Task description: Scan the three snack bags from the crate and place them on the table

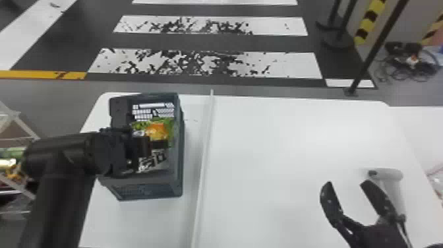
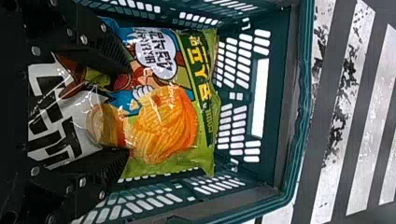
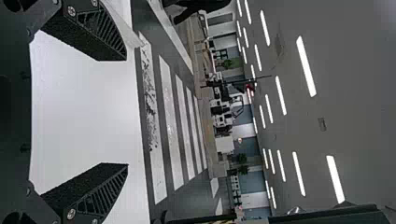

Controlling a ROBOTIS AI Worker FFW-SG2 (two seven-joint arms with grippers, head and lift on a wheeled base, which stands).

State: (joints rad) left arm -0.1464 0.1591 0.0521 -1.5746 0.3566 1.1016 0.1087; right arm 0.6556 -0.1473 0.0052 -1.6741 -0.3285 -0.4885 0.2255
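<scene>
White table (image 1: 280,141): black left gripper (image 2: 127,112) is spread inside ten-o'clock green plastic crate (image 1: 151,188), seemingly for grasping; right gripper (image 1: 346,184), unclenched.

Bright ceiling lights (image 3: 306,66), soft glare (on table (image 1: 280,138))

The head view looks forward and down from above the bench (image 1: 280,148), from farther back, across to the striped floor (image 1: 280,64). The left wrist view, sideways, looks from close up into the crate (image 1: 180,158), which the head view shares. The right wrist view, also sideways, faces out low over the bench towards the far room and ceiling (image 3: 369,102). All three share the striped floor.
</scene>
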